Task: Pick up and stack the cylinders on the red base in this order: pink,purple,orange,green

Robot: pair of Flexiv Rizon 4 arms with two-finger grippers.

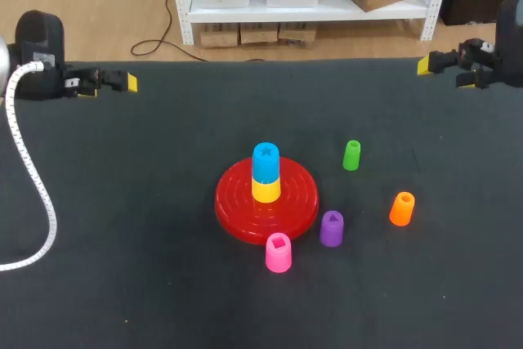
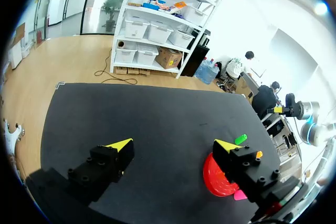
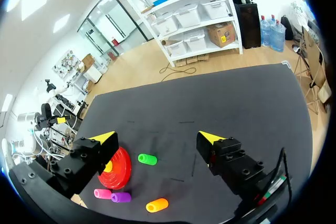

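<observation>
In the head view the red base (image 1: 266, 199) sits at the centre of the dark table (image 1: 122, 243), already carrying a blue cylinder (image 1: 265, 161) on top of a yellow cylinder (image 1: 265, 190); the pink cylinder (image 1: 278, 252) stands just below the base's lower edge, the purple cylinder (image 1: 331, 229) just beside its lower right rim, the orange cylinder (image 1: 401, 208) further right, and the green cylinder (image 1: 351, 155) to the upper right, all four upright and apart from one another; the left gripper (image 1: 109, 87) hangs at the upper left and the right gripper (image 1: 445, 74) at the upper right, both well away from the pieces, fingers spread and holding nothing; the left wrist view shows only part of the base past one of its own fingers, with slivers of green, orange and pink around that finger and the purple one hidden; the right wrist view shows all four loose cylinders under and ahead of its spread fingers, while one finger covers part of the base and the blue cylinder.
</observation>
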